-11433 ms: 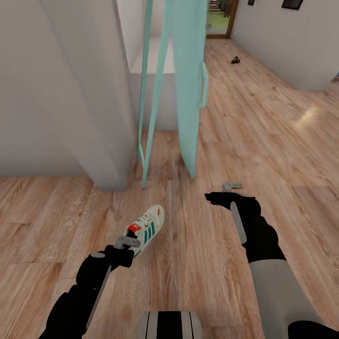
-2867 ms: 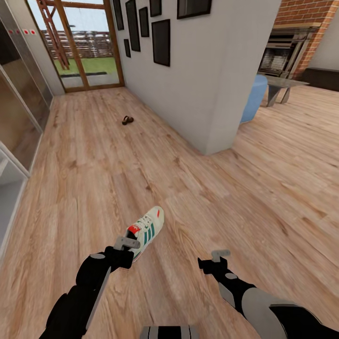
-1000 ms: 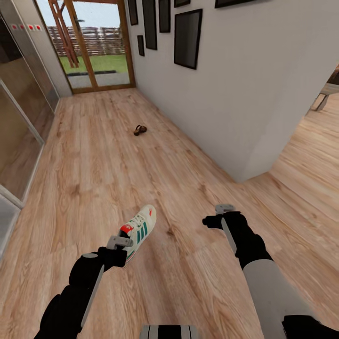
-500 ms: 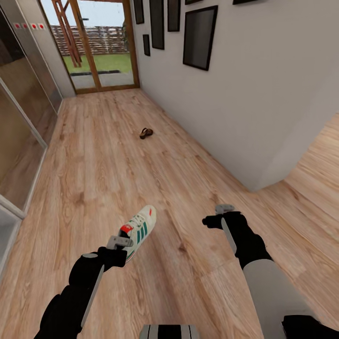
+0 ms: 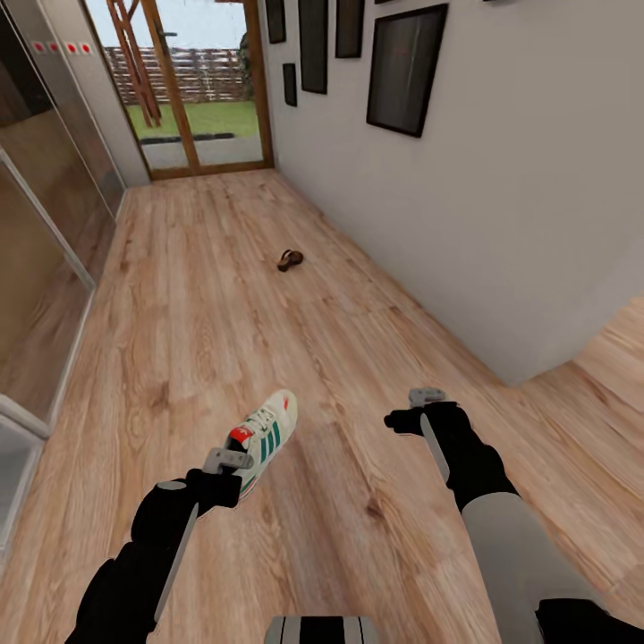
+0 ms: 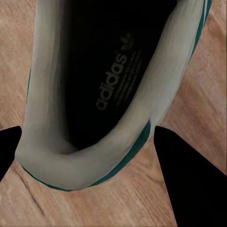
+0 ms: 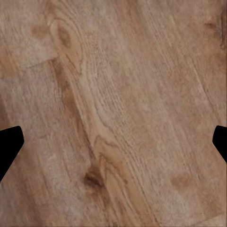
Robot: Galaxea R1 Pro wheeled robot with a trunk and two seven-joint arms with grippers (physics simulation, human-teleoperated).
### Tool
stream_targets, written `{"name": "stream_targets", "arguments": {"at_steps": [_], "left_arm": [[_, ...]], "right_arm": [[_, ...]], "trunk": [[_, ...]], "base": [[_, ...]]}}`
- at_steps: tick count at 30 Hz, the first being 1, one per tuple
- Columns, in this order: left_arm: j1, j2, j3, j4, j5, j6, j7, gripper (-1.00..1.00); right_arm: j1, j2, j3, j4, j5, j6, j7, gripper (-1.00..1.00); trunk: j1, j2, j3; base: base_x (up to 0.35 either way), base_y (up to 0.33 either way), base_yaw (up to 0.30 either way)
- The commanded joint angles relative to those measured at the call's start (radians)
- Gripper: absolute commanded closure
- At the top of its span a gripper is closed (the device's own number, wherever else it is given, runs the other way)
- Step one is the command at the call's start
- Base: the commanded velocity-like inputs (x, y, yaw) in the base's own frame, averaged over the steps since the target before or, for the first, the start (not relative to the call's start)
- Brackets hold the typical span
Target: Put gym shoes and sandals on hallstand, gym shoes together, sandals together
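While the robot faces down the corridor, the pictures show the following.

Corridor floor [image 5: 206, 295]: light brown wood-grain planks run from the robot's arms to a glazed door [image 5: 192, 85] at the far end, with grass and a fence behind the glass.
Right-hand wall [image 5: 501, 197]: pale grey, hung with dark framed pictures [image 5: 404, 67]; it ends at a corner, past which more plank floor opens out.
Left side: tall glass panels [image 5: 40, 268] line the corridor's edge.
Left arm: black, reaching forward and low at the head view's left.
Right arm: black forearm with a grey upper part, held forward at the head view's right.
Gym shoe [image 5: 265, 438]: cream-white with green stripes and a red tongue label, toe pointing away from the robot, heel at the left gripper [image 5: 229, 465]. In the left wrist view the shoe [image 6: 109, 90] shows its dark inside and printed insole.
Left gripper: clamped on the shoe's heel, its dark fingers [image 6: 189, 175] on either side of the heel collar.
Right gripper [image 5: 424, 400]: spread wide and holding nothing, fingertips [image 7: 9, 144] at the edges of the right wrist view over bare planks [image 7: 113, 109].
Sandal [image 5: 289, 260]: dark brown, small, lying alone on the floor far down the corridor, well apart from the shoe.
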Motion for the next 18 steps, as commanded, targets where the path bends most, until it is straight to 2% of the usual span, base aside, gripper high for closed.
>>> {"name": "stream_targets", "arguments": {"at_steps": [1,18], "left_arm": [[0.000,0.000,0.000,0.000,0.000,0.000,-0.001,1.00],[0.000,0.000,-0.001,0.000,0.000,0.000,-0.001,1.00]], "right_arm": [[0.000,0.000,0.000,0.000,0.000,0.000,0.000,-1.00],[0.000,0.000,0.000,0.000,0.000,0.000,0.000,-1.00]], "trunk": [[0.000,0.000,-0.001],[0.000,0.000,-0.019]], "base": [[0.300,0.208,0.171],[0.298,0.212,0.182]]}}
